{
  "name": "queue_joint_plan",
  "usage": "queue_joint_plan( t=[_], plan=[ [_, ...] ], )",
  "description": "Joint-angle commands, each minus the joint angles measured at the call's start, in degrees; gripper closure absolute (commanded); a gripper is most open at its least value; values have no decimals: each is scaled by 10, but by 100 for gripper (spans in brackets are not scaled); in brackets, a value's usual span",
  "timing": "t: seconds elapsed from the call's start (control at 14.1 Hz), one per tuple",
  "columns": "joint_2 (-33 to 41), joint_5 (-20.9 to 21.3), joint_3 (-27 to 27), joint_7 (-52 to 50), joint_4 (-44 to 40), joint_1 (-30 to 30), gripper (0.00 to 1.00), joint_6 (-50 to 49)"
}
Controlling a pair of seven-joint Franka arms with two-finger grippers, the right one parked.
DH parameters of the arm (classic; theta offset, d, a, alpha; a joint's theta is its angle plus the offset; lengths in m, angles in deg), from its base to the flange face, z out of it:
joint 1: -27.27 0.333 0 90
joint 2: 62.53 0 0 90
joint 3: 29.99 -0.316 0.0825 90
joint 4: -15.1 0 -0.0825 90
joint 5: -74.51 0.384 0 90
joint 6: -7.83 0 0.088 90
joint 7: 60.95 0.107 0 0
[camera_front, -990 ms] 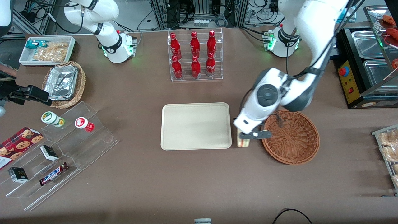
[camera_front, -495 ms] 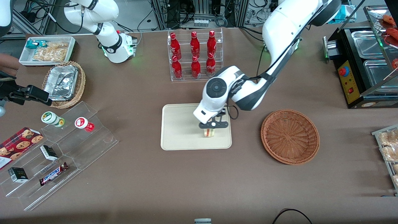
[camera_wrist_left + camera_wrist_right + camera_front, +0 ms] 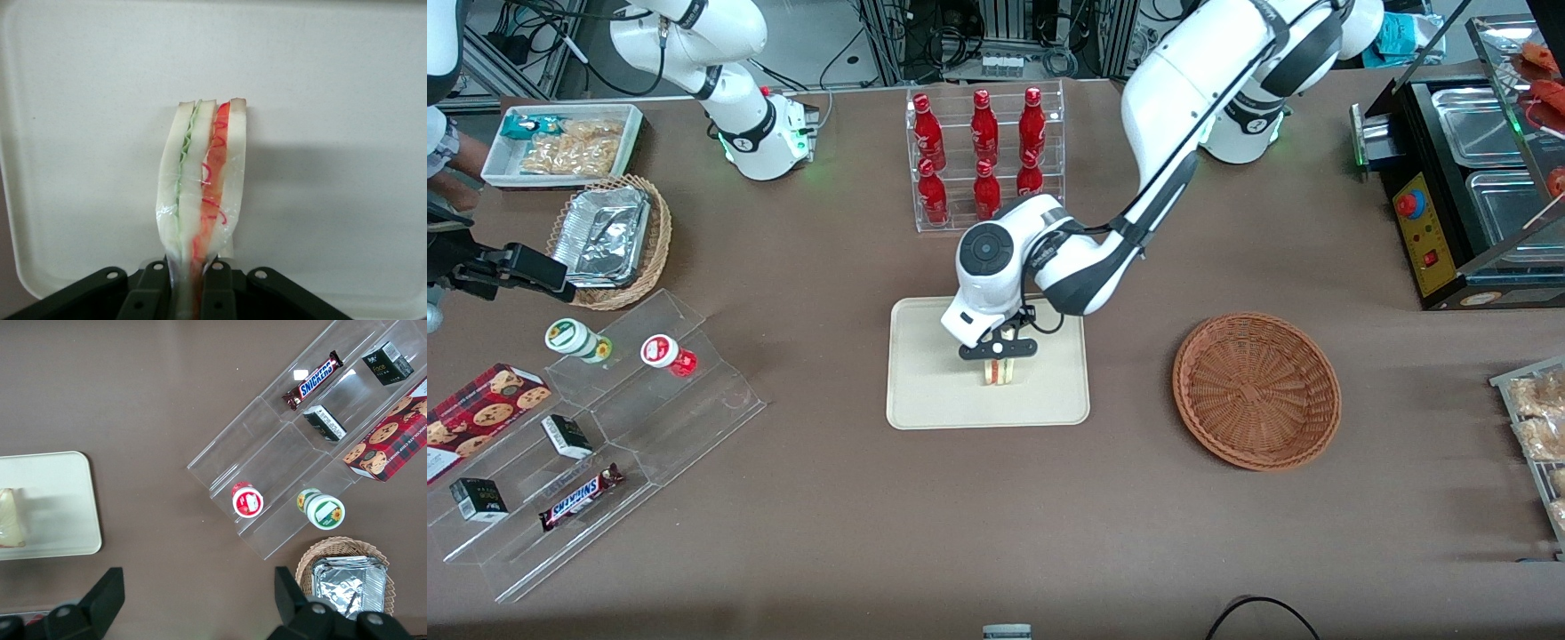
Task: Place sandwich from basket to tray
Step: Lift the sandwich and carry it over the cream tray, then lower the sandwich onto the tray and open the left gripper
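My left gripper (image 3: 998, 349) is over the middle of the cream-beige tray (image 3: 925, 391) and is shut on the sandwich (image 3: 1000, 372), a pale bread wedge with green and red filling. In the left wrist view the black fingers (image 3: 150, 293) pinch the wrapped end of the sandwich (image 3: 203, 180), with the tray (image 3: 347, 100) below it. I cannot tell whether the sandwich touches the tray. The sandwich's edge also shows in the right wrist view (image 3: 10, 519) over the tray (image 3: 60, 500). The reddish-brown wicker basket (image 3: 1256, 389) stands empty beside the tray, toward the working arm's end.
A clear rack of red bottles (image 3: 985, 160) stands farther from the front camera than the tray. A clear stepped stand with snacks (image 3: 605, 427) and a tan basket with foil trays (image 3: 609, 240) lie toward the parked arm's end.
The gripper has carried the sandwich from beside the basket to over the tray, then further toward the tray's middle. The basket has not moved.
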Motion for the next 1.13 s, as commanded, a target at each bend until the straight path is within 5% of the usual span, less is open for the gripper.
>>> queue_joint_plan(
  t=[0.0,0.14,0.21,0.28,0.71,1.06],
  plan=[
    [-23,9,-10,-10,-35,-11,95,-11],
    [-31,8,-9,-10,-40,-12,65,-3],
    [-28,10,-10,-5,-39,-11,9,1],
    [-23,10,-10,2,-39,-10,0,-2],
    [69,10,-17,-5,-34,-4,0,-99],
    [162,3,-26,-12,44,69,0,-141]
  ],
)
